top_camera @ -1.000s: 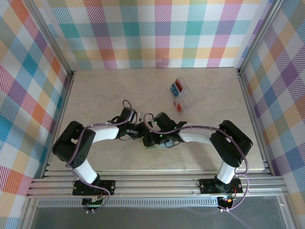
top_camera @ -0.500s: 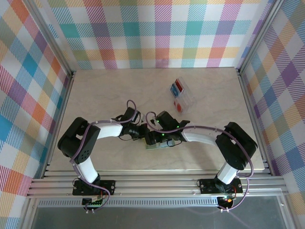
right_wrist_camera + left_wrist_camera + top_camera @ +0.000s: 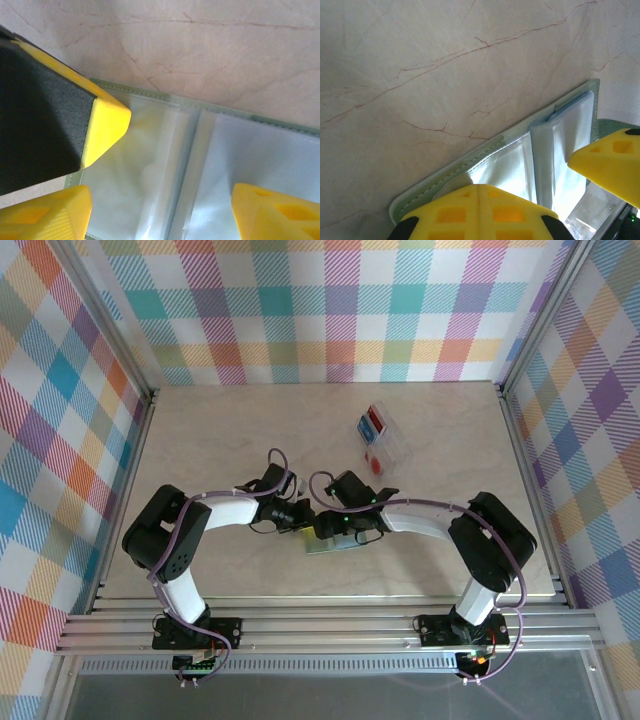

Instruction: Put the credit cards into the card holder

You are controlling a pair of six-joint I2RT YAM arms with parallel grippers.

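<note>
Green card holder stays put; arms shifted.

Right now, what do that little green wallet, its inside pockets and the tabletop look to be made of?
The card holder cover: matte sage-green faux leather or fabric, judging by the stitched edge. Its pockets: thin glossy clear plastic, showing glare and creases. The table: marble-look, brown-veined; probably a printed laminate.

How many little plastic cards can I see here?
3: a red card and a blue card at the far end of the clear rack, a pale card at its near end. More may be hidden.
</note>
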